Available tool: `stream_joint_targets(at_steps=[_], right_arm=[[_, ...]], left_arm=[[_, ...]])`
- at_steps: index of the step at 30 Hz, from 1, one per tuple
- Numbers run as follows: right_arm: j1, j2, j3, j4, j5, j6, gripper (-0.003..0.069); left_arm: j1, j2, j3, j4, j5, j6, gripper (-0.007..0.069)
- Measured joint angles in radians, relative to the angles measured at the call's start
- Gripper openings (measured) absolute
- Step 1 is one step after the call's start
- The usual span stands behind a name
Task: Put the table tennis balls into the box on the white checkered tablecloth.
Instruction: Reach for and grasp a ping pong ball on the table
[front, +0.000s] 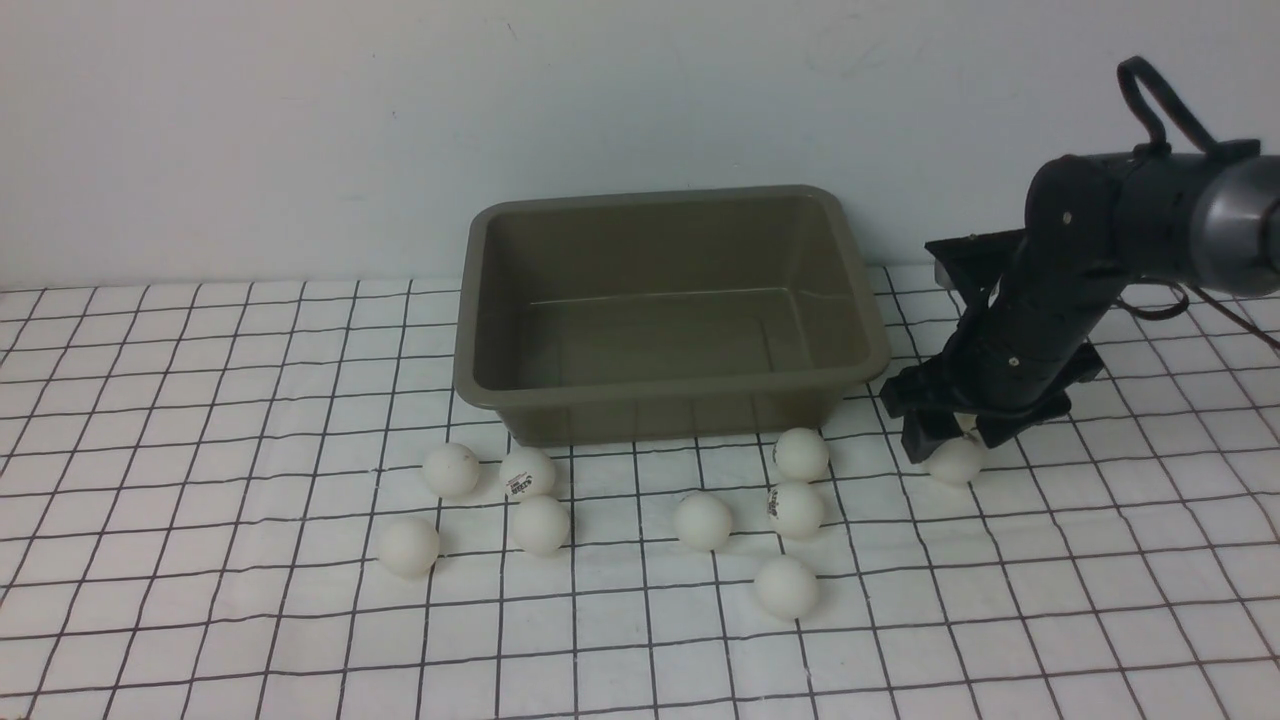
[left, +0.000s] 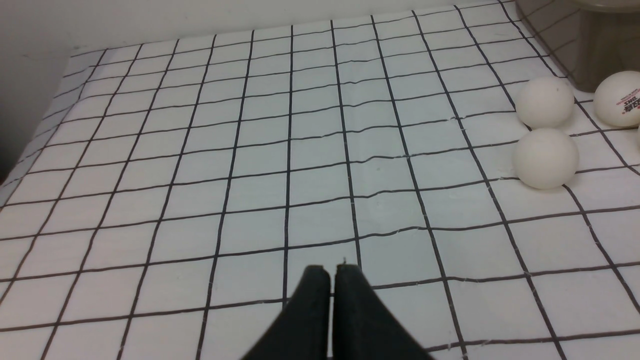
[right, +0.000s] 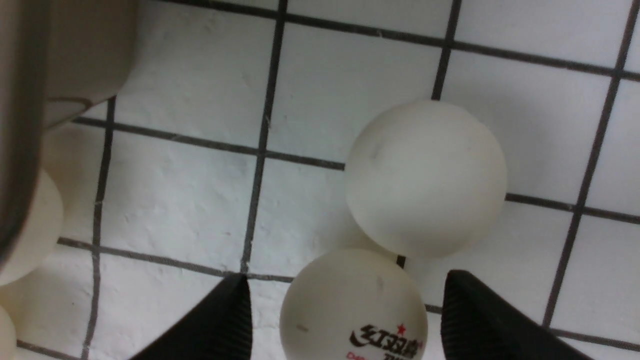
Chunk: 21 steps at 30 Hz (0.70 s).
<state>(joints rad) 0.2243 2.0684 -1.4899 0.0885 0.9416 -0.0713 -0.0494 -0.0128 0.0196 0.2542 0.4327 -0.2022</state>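
1. We find the right claw (right: 345, 280) wide open astride the logo ball (right: 352, 305), gripping nothing; the left claw (left: 332, 272) is shut and empty.
2. Risk: the plain ball (right: 425, 177) lies just beyond the fingertips; closing may knock it away, or squeeze the logo ball out.
3. Count: we see nine table tennis balls (front: 703, 521) from the front, with a tenth likely hidden beneath the right claw; one box (front: 670, 395), empty, just beside that claw.

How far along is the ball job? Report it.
Done: nothing, the box is empty. In hand: the right gripper stands open around a logo ball, not yet gripping. To do: all visible balls lie on the tablecloth; the left gripper is shut, empty.
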Motion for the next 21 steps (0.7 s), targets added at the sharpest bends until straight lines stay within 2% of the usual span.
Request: stream_joint_targets(at_steps=[7, 21], right_arm=[[0.0, 0.001, 0.0, 0.0, 0.0, 0.0, 0.0412], [0.0, 0.001, 0.0, 0.0, 0.025, 0.0, 0.0399]], left_arm=[[0.0, 0.0, 0.0, 0.0, 0.0, 0.0, -0.0004], [0.0, 0.0, 0.0, 0.0, 0.0, 0.0, -0.0004]])
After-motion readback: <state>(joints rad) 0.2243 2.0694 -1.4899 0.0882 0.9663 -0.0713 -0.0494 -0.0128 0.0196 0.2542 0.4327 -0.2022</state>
